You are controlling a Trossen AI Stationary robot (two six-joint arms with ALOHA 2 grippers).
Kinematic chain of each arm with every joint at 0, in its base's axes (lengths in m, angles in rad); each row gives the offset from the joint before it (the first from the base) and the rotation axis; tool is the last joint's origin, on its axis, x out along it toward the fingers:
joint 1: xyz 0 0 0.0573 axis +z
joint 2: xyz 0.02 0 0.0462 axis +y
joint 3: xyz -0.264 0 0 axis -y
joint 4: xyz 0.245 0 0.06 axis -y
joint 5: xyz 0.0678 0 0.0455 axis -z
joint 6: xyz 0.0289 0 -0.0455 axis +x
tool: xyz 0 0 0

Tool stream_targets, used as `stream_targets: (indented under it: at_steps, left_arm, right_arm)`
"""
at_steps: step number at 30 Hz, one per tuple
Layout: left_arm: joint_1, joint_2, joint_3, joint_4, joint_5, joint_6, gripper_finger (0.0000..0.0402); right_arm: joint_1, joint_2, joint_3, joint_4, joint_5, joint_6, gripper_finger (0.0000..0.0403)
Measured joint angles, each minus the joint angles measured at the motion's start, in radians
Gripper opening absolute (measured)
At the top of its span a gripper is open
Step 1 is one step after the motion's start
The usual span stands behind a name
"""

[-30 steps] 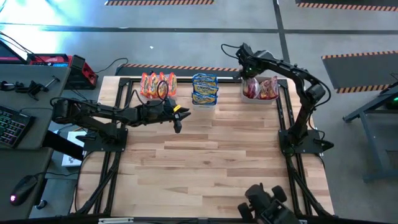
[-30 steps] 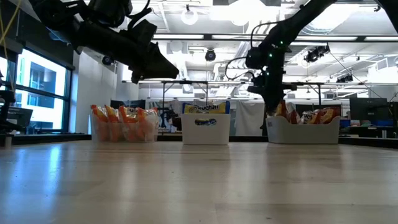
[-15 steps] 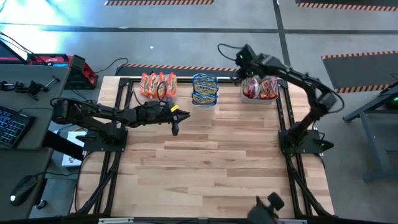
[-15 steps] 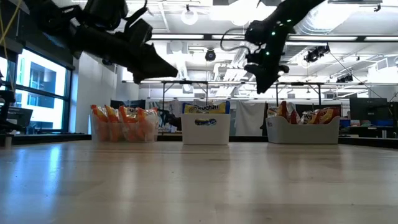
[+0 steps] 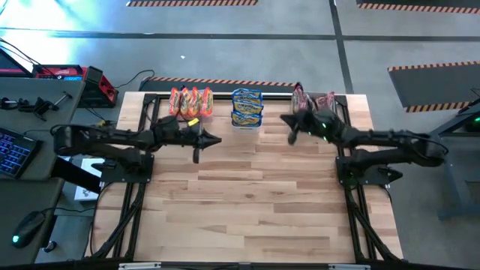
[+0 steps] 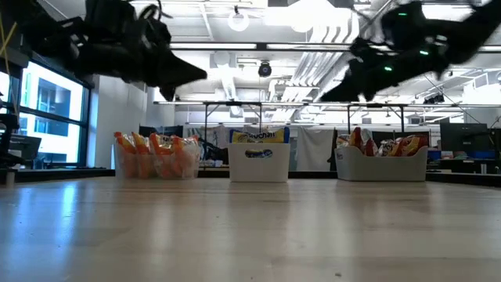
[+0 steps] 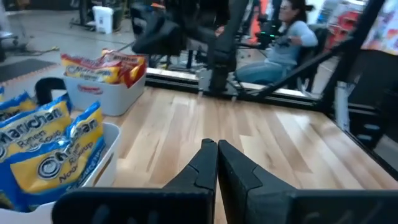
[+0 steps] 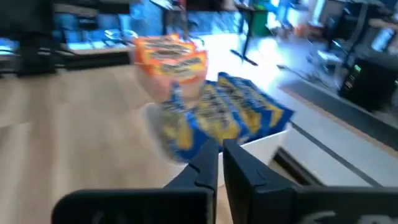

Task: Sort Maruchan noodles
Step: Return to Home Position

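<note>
The Maruchan noodles stand sorted in three bins along the table's far edge. Orange packets are on the left, blue-and-yellow ones in the middle, and red-and-white ones on the right. My left gripper hovers above the table just nearer than the orange and blue bins. It points right and is shut on nothing. My right gripper hovers between the blue and red bins, a little nearer than them. It points left, is shut and holds nothing. In the low view both grippers are high above the tabletop.
The wooden tabletop spreads out nearer than the bins. A black frame rail runs along the table's sides. A desk with a keyboard stands off the left edge. A seated person shows beyond the table's right side.
My right gripper has risen out of the red-and-white bin. It then swung toward the table's near-left, and now hovers between the blue and red bins. My left gripper has drawn back a little toward the table's left edge.
</note>
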Motion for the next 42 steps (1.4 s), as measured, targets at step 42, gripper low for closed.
stream_targets:
  at_steps: [42]
  left_arm:
    - [0.01,-1.171,-0.327,-0.72,-0.344,0.056,0.0]
  right_arm:
    - [0.318,-1.05,-0.386,-0.428,0.083,-0.018,0.0]
